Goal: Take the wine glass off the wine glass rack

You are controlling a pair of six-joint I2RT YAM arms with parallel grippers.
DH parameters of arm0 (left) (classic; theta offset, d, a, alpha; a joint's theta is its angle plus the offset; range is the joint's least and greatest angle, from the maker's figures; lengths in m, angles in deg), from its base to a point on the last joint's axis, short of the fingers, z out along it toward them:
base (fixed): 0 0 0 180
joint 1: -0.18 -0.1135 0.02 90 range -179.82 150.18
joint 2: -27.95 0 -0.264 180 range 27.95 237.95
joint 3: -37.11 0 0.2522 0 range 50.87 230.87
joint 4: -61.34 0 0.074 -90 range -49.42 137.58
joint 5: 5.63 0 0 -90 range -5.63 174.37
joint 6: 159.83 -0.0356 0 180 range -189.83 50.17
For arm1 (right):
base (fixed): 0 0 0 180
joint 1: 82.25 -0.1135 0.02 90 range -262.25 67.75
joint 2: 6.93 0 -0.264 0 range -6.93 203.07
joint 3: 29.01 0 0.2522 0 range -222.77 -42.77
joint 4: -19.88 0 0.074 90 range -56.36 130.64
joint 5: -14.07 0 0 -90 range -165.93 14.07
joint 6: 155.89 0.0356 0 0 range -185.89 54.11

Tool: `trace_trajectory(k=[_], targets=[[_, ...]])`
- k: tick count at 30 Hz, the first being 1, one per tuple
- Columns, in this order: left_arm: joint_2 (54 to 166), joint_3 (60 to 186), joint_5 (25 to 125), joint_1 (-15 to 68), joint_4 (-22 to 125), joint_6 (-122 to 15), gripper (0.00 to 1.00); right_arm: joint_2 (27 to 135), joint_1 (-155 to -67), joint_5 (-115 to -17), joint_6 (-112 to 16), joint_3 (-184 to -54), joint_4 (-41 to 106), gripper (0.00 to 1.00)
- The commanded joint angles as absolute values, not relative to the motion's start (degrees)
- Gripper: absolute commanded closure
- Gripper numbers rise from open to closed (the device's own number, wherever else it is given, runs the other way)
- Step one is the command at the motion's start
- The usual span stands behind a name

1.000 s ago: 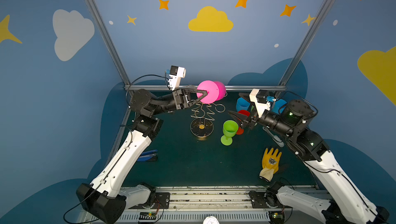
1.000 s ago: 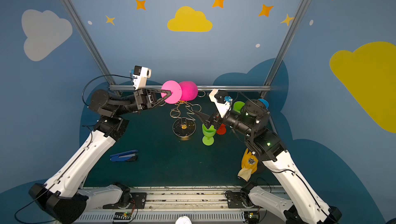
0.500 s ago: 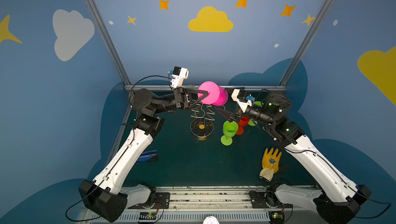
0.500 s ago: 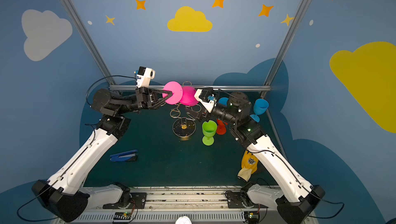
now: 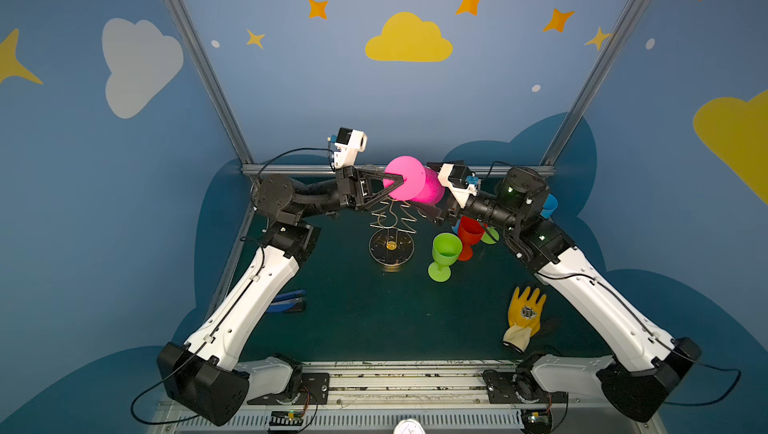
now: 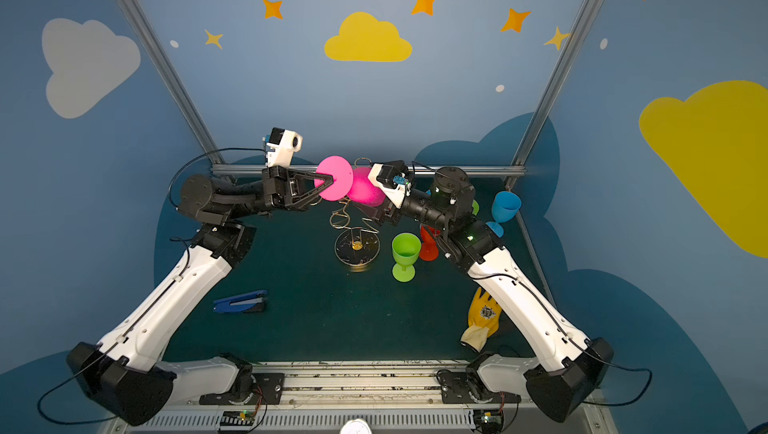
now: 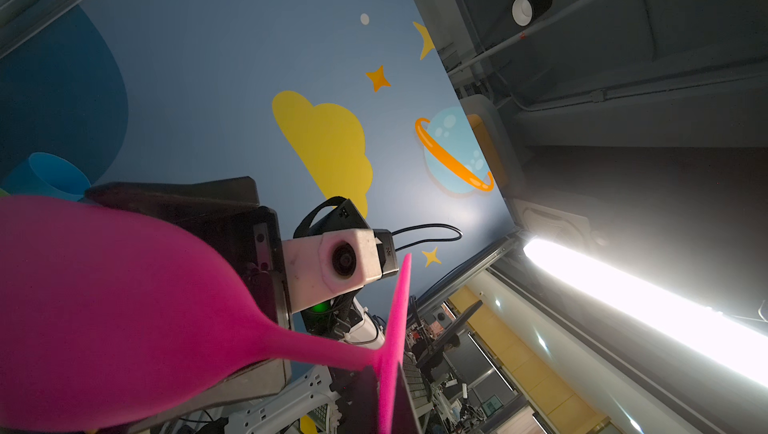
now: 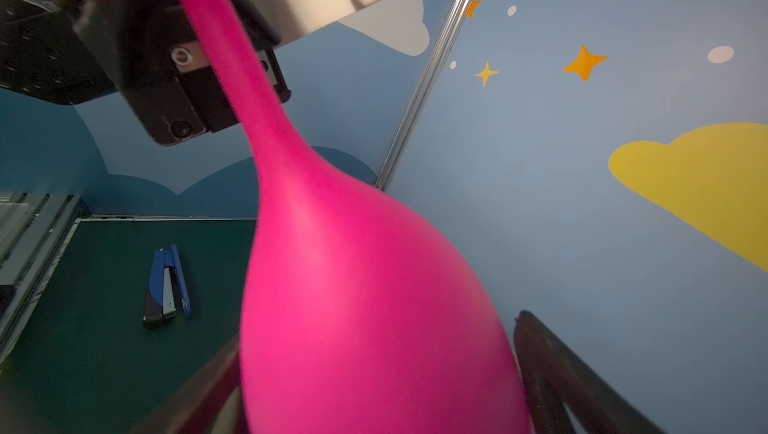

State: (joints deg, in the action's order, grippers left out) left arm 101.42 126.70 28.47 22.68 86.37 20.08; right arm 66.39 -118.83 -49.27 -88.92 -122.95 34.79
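The pink wine glass (image 5: 415,183) lies on its side in the air above the gold wire wine glass rack (image 5: 390,220), foot toward the left. My left gripper (image 5: 400,182) is shut on the rim of the foot (image 7: 397,328). My right gripper (image 6: 374,207) is open, and its dark fingers (image 8: 557,369) stand on either side of the bowl (image 8: 365,307). No wire shows around the stem (image 8: 232,70) in the wrist views. The rack's round mirrored base (image 6: 356,247) sits on the green mat below, and one loop (image 6: 362,161) rises behind the glass.
A green glass (image 5: 445,255) and a red glass (image 5: 469,232) stand just right of the rack, under my right arm. A blue glass (image 6: 505,207) stands at the back right. A yellow glove (image 5: 525,315) lies front right, a blue stapler (image 6: 241,302) front left.
My right arm has swung in from the right and brought its open jaws around the pink bowl. The left gripper keeps its hold on the foot, almost unmoved.
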Motion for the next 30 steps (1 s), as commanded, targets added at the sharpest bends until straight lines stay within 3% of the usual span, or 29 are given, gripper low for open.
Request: trace_trajectory(k=[1,4,8,10,12,13,15,18,23,30], targets=[[101.52,126.63,27.38,22.85,91.88,22.48,0.97,67.03,-119.15,-49.05,-88.53,-125.21,34.99,0.13],[101.65,126.72,27.5,22.91,92.49,22.96,0.97,66.89,-119.4,-49.49,-88.18,-125.31,35.88,0.23],[101.88,126.72,27.64,22.85,92.63,23.16,0.97,66.05,-119.51,-50.07,-87.43,-124.71,36.45,0.43],[101.91,126.63,27.77,22.91,92.51,22.92,0.95,65.46,-119.67,-50.31,-86.96,-124.56,36.91,0.47],[101.84,126.54,27.83,22.79,91.72,22.06,0.82,64.91,-119.82,-50.98,-86.25,-124.53,37.61,0.48],[101.61,126.46,27.99,22.72,90.76,21.05,0.67,64.54,-119.85,-51.88,-85.66,-124.51,38.28,0.5],[100.87,126.07,28.44,22.42,88.33,17.78,0.48,63.82,-119.88,-53.92,-84.26,-125.15,40.8,0.52],[98.04,125.88,30.06,21.81,77.71,6.28,0.33,62.31,-119.86,-57.28,-80.84,-126.48,46.96,0.55],[91.58,126.31,44.05,22.01,50.78,-27.1,0.29,58.43,-119.95,-60.79,-76.48,-127.81,58.14,0.58],[86.77,116.7,62.85,25.85,57.38,-59.71,0.3,57.68,-120.19,-64.75,-70.64,-133.5,73.92,0.59]])
